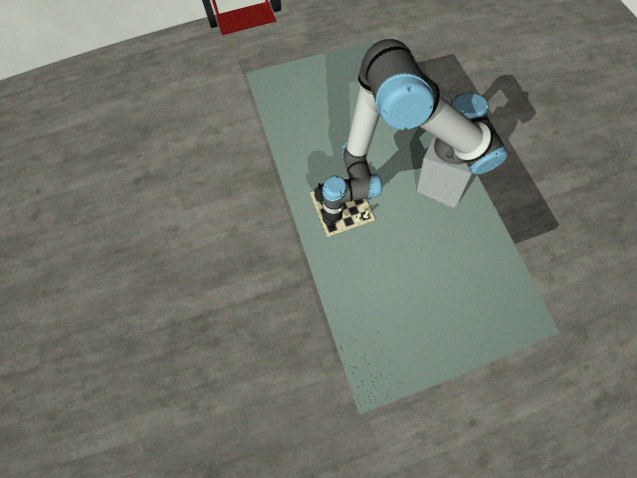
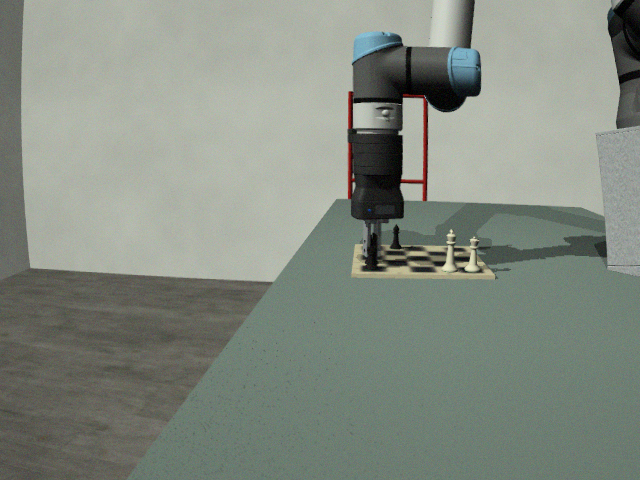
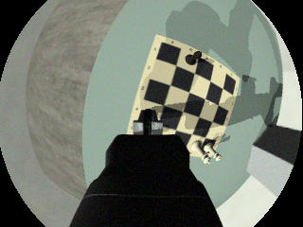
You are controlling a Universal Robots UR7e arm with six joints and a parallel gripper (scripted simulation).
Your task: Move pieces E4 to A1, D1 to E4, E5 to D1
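Grey plank flooring and a plain pale wall frame the matte grey-green table (image 2: 413,361), w/ a red metal frame (image 2: 424,149) standing behind its far edge. You've got the small tan-and-black chequered board (image 2: 421,272) sitting flat on that table, near the grey block pedestal (image 1: 443,180) the arm mounts on.

Look at the tool (image 2: 371,252): it hangs straight down over the board's left corner in the exterior view, roughly 9 o'clock on the board from there. Its fingers are drawn in narrow around a dark turned chess piece (image 2: 371,256), so you're holding that piece by its slim upper body. The vertical approach makes sense; it keeps the fingers away from neighbours and lets the piece lift w/o tipping. Its base looks to be at or just above the board, can't say which.

Other pieces: a second black piece w/ a pointed top (image 2: 395,237) stands at the far side, approx 11 o'clock, well apart from the tool. Two cream-white tall pieces (image 2: 461,252) stand side by side near the right edge, approx 3 o'clock, upright, waisted stems on round bases.

Edge letters are too small to read, so you can't confirm which square the tool is over. Judging by the grip, this is a pick-up or set-down stage of one of the three moves.
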